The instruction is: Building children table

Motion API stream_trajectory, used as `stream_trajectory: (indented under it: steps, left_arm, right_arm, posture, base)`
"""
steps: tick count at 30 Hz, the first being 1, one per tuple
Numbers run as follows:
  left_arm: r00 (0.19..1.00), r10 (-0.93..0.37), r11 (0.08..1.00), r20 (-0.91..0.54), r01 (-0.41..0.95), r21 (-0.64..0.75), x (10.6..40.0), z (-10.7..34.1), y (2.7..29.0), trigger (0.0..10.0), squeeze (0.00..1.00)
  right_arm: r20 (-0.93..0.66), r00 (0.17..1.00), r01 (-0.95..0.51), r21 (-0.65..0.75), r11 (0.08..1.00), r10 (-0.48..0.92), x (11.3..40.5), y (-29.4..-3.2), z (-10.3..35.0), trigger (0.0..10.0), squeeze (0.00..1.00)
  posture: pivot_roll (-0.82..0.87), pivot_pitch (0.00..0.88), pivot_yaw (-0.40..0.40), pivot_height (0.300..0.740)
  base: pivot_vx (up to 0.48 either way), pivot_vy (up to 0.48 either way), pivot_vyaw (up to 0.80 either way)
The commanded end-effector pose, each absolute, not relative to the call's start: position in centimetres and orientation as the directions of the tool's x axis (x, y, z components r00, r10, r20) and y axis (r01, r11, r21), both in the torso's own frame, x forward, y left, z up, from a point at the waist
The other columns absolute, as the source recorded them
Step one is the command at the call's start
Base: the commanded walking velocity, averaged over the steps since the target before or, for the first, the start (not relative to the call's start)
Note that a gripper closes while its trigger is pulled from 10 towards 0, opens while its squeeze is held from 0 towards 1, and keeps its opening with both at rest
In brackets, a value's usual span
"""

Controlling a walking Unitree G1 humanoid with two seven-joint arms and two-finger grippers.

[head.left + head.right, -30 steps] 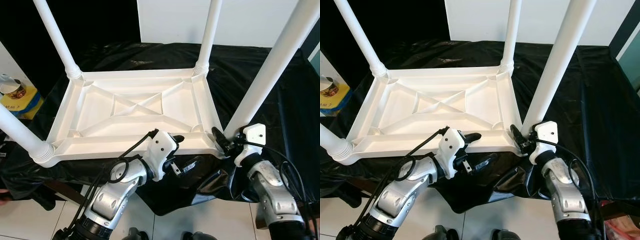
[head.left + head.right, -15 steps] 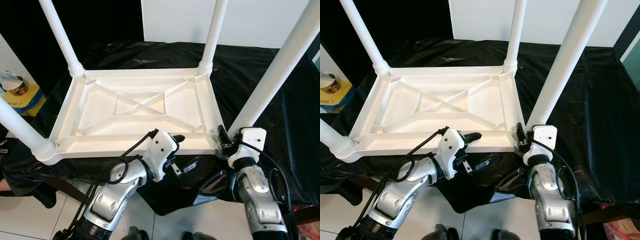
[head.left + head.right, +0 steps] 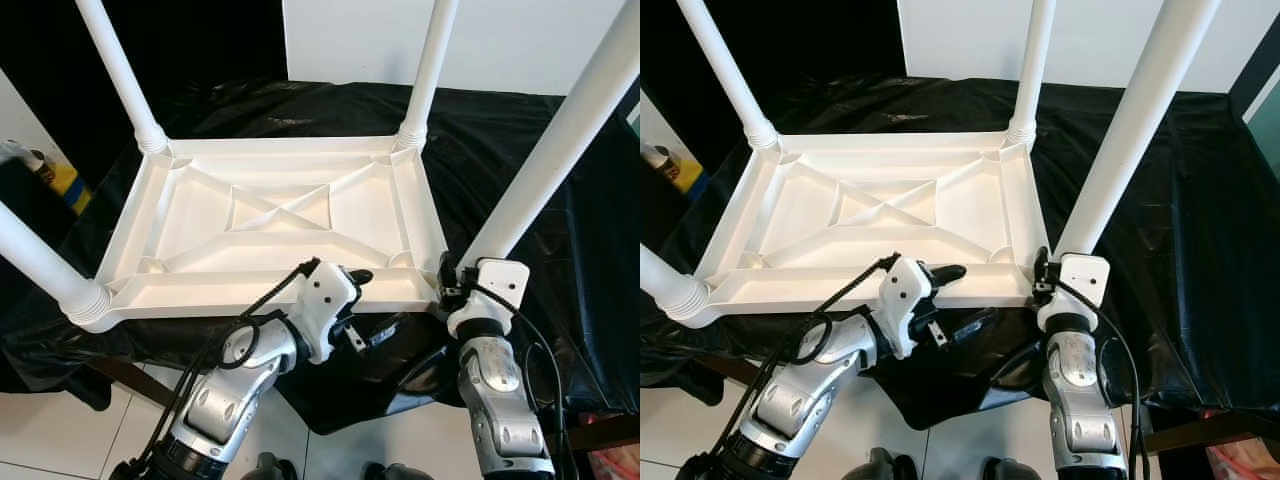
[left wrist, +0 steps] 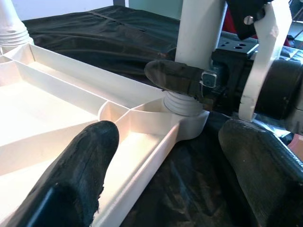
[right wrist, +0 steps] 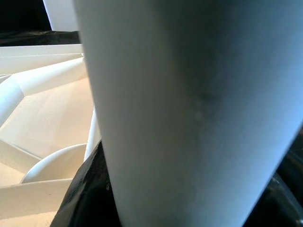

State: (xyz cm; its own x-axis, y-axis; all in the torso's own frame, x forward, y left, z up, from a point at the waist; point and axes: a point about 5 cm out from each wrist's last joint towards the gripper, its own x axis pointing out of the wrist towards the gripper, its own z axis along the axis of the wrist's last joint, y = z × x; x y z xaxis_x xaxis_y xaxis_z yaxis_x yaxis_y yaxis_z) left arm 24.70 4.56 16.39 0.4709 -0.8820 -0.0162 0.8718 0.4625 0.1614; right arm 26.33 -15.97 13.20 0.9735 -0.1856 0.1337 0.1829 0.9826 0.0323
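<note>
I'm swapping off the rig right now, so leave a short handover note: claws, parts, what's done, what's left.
Right claw is closed around the base of the near-right leg. Left claw is open, straddling the near rim of the upturned tabletop, which lies on the black cloth.
Done: all four legs stand in their corner sockets.
Left: confirm the near-right leg is tight, then probably flip the table upright.

All white plastic on black

The table [image 3: 280,215] and legs [image 3: 545,150] are showing plain white, sitting on a shiny black sheet [image 3: 560,230].
</note>
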Motion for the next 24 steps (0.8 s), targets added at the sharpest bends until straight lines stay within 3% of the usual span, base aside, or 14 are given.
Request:
stream_trajectory:
  steps: [1,2,3,4,9,21,22,23,24]
  left_arm:
    - [0.485,-0.874,0.474,-0.031,0.866,0.159,24.7,16.1,4.6,10.0,0.0]
    - [0.485,-0.874,0.475,-0.03,0.865,0.16,24.8,16.1,4.6,10.0,0.0]
    - [0.485,-0.874,0.475,-0.03,0.865,0.16,24.8,16.1,4.6,10.0,0.0]
    - [0.486,-0.873,0.476,-0.028,0.864,0.161,24.8,16.2,4.5,10.0,0.0]
    - [0.49,-0.871,0.481,-0.024,0.863,0.157,24.8,16.1,4.5,10.0,0.0]
    - [0.499,-0.866,0.485,-0.034,0.854,0.188,25.0,16.0,5.1,10.0,0.0]
    - [0.506,-0.862,0.491,-0.036,0.851,0.188,25.1,16.0,5.3,10.0,0.0]
    - [0.51,-0.859,0.496,-0.038,0.848,0.188,25.3,16.0,5.4,10.0,0.0]
    - [0.51,-0.859,0.496,-0.038,0.848,0.188,25.3,16.0,5.4,10.0,0.0]
  right_arm:
    - [0.037,0.98,0.193,0.027,0.981,-0.194,25.8,-16.2,11.3,10.0,0.0]
    - [0.049,0.981,0.188,0.027,0.982,-0.189,25.8,-16.1,11.5,10.0,0.25]
    - [0.049,0.981,0.188,0.027,0.982,-0.189,25.8,-16.1,11.5,10.0,0.25]
    - [0.06,0.982,0.18,0.029,0.983,-0.181,25.8,-16.2,11.7,10.0,1.0]
    - [0.101,0.985,0.139,0.037,0.99,-0.142,26.0,-16.5,12.4,10.0,1.0]
    - [0.176,0.964,-0.193,-0.041,0.98,0.197,26.1,-17.5,14.0,10.0,1.0]
    - [0.173,0.958,-0.225,-0.047,0.973,0.23,26.1,-17.6,14.1,10.0,0.8]
    - [0.169,0.949,-0.258,-0.061,0.964,0.265,26.2,-17.7,14.2,10.0,0.0]
    - [0.169,0.949,-0.258,-0.061,0.964,0.265,26.2,-17.7,14.2,10.0,0.0]
  posture:
    - [-0.06,0.15,0.002,0.74]
    - [-0.06,0.15,0.001,0.74]
    - [-0.06,0.15,0.001,0.74]
    - [-0.07,0.148,-0.001,0.74]
    - [-0.07,0.146,0.002,0.74]
    - [-0.08,0.143,0.011,0.74]
    - [-0.08,0.143,0.012,0.74]
    - [-0.08,0.142,0.014,0.74]
    - [-0.08,0.142,0.014,0.74]
  base:
    - [0.0,0.0,0.0]
    - [0.0,0.0,0.0]
    - [0.0,0.0,0.0]
    - [0.0,0.0,0.0]
    - [0.0,0.0,0.0]
    - [0.0,0.0,0.0]
    - [0.0,0.0,0.0]
    - [0.0,0.0,0.0]
    - [0.0,0.0,0.0]
